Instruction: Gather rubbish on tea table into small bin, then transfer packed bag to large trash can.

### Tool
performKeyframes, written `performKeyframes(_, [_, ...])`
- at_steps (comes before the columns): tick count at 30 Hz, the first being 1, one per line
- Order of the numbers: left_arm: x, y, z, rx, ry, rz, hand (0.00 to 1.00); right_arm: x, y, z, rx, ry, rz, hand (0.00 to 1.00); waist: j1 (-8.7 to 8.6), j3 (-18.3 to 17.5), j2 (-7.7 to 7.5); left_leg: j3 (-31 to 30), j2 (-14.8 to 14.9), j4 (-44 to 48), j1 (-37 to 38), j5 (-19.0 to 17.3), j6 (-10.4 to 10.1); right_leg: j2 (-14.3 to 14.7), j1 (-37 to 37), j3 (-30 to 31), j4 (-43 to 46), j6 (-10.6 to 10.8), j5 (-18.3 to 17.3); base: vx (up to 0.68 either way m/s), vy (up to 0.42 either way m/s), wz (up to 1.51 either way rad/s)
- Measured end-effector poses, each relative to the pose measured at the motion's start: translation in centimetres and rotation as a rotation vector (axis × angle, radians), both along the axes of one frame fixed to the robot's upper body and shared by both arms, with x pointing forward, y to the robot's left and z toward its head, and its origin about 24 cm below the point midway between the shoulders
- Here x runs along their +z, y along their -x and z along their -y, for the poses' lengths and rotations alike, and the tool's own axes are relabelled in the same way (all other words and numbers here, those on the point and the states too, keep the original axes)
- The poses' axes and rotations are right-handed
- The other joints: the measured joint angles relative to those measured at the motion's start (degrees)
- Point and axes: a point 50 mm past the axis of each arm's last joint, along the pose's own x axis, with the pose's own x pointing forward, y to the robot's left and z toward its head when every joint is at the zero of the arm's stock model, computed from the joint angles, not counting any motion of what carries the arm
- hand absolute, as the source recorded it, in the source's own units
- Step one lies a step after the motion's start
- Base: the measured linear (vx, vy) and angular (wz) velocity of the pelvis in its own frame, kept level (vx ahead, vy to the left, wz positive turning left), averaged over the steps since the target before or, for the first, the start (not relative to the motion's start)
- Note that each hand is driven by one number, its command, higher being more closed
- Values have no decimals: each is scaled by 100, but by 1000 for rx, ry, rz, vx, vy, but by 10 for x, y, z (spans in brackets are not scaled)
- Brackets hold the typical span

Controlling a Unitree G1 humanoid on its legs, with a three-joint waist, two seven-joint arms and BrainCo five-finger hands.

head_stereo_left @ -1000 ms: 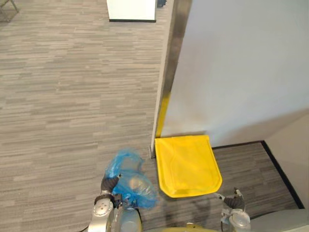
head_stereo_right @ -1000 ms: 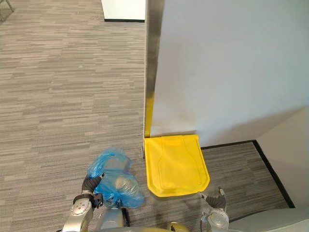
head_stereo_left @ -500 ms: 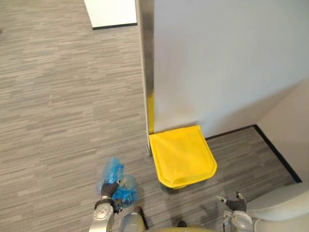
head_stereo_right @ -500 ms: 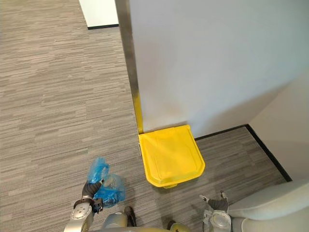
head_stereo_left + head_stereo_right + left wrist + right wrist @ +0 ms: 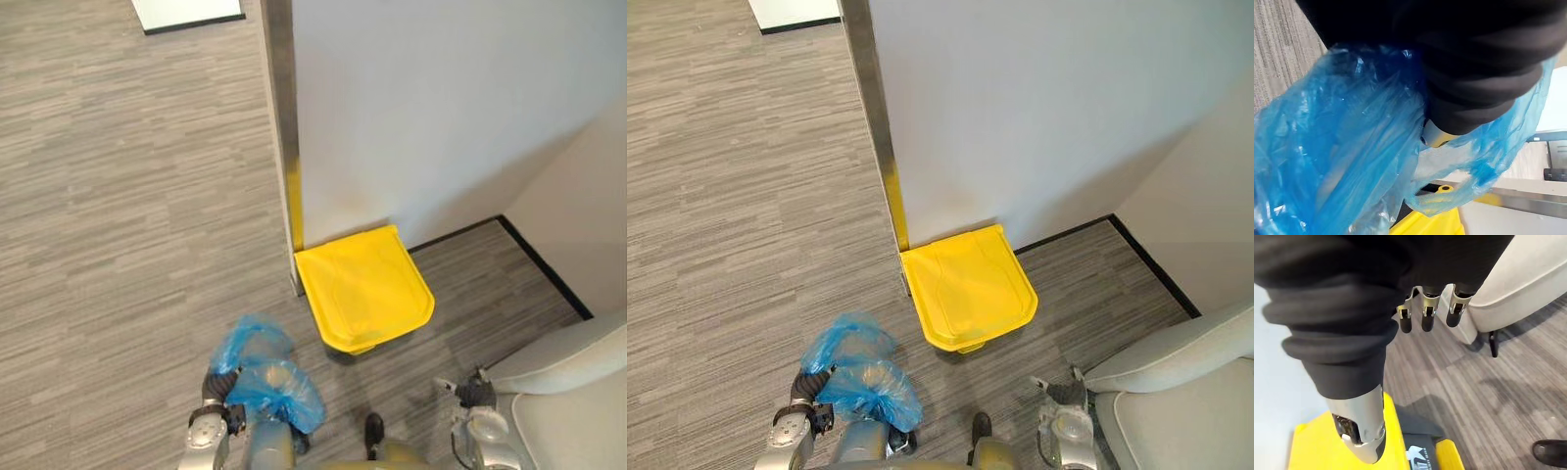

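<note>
**Left eye view: packed bag at the large can, lid not yet open**

Blue bag is full and bunched, off the floor, hanging at the left hand. It sits near the front-left corner of the yellow trash can but apart from it.

Left wrist view: plastic wraps round the hand, so I cannot tell how the grip is closed.

Right hand is low, off the can's front-right corner. In the right wrist view its fingers hang loose and straight, holding nothing.

The can stands against the wall, beside the metal post. Its yellow lid lies flat and closed.

Judgement: gathering and bagging look finished and the carry is nearly over. Left to do: close the last gap, raise the lid, probably with the free right hand, and drop the bag inside.
</note>
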Motion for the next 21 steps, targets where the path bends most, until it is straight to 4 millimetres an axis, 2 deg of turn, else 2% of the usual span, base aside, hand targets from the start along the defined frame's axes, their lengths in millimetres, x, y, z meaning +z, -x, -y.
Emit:
performKeyframes(2, [7, -6, -2, 0, -5, 39, 100, 5, -5, 0, 11, 16, 23, 0, 43, 92, -50, -55, 19, 254, 34, -244, -20, -83, -116, -44, 615, 43, -253, 87, 80, 3])
performKeyframes(3, [12, -12, -1, -5, -8, 63, 100, 8, -9, 0, 12, 20, 40, 0, 48, 319, -68, -152, -46, 309, 258, -384, 12, -191, -358, -328, 1643, -8, -363, 41, 93, 12])
performKeyframes(4, [13, -15, -1, -11, -12, 69, 100, 12, -14, -1, 15, 23, 63, 0, 38, 487, -67, -235, -113, 315, 496, -444, 91, -281, -727, -636, 2599, -147, -563, 50, 64, 17])
performKeyframes(5, [14, -16, -1, -20, -15, 71, 100, 12, -15, -1, 16, 23, 65, 0, 25, 554, -97, -268, -145, 334, 617, -472, 133, -328, -795, -723, 2743, -206, -663, 72, 28, 34])
performKeyframes(6, [16, -21, -1, -34, -27, 82, 100, 12, -15, -1, 16, 24, 66, 0, 5, 686, -87, -383, -162, 472, 737, -586, 184, -381, -966, -919, 2718, -244, -694, 127, -30, 48])
performKeyframes(8, [23, -33, -4, -40, -50, 114, 100, 15, -21, -2, 19, 25, 79, 0, -66, 815, -183, -588, -181, 876, 732, -825, 217, -401, -1271, -1125, 2202, -75, -498, 131, -58, 63])
performKeyframes(10, [27, -47, -4, -41, -47, 132, 100, 18, -23, 3, 19, 41, 85, 0, -86, 885, -255, -821, -253, 1465, 679, -1185, 171, -556, -1230, -1292, 1692, -102, 14, 180, -115, 61])
performKeyframes(11, [28, -49, -1, -39, -39, 137, 100, 21, -27, 6, 22, 51, 94, 0, -57, 933, -175, -916, -223, 1630, 683, -1312, 85, -555, -1184, -1328, 1757, -169, 216, 195, -103, 30])
performKeyframes(13, [31, -54, -2, -32, -42, 151, 100, 27, -35, 8, 22, 61, 115, 0, -90, 989, -66, -1137, -223, 1818, 648, -1444, -69, -532, -1246, -1217, 2220, -237, 68, 197, -111, 41])
performKeyframes(15, [31, -55, -3, -32, -43, 155, 100, 24, -28, 12, 7, 63, 93, 0, -89, 979, -67, -1324, -273, 1834, 706, -1538, -167, -535, -1289, -1110, 2655, -253, -289, 238, -172, 55])
performKeyframes(16, [30, -53, -3, -30, -44, 148, 100, 21, -21, 17, -23, 59, 76, 0, -53, 960, -35, -1472, -248, 1822, 795, -1583, -237, -535, -1183, -1269, 2739, -296, -470, 300, -207, 46])
performKeyframes(17, [27, -49, -4, -26, -45, 135, 100, 19, -17, 19, -46, 53, 71, 0, -90, 924, -15, -1602, -196, 1750, 839, -1581, -288, -504, -1079, -1439, 2704, -343, -542, 255, -169, 37])
performKeyframes(19, [26, -47, -4, -23, -41, 127, 100, 17, -14, 18, -68, 39, 69, 0, -40, 883, 22, -1629, -6, 1680, 954, -1594, -364, -301, -925, -1496, 2560, -396, -572, 206, -133, -2])
performKeyframes(21, [18, -37, -5, -19, -39, 90, 100, 16, -17, 8, -56, 12, 76, 0, -59, 734, -6, -1690, 147, 1518, 1099, -1603, -457, -73, -816, -1495, 2413, -485, -563, 200, -112, -37])
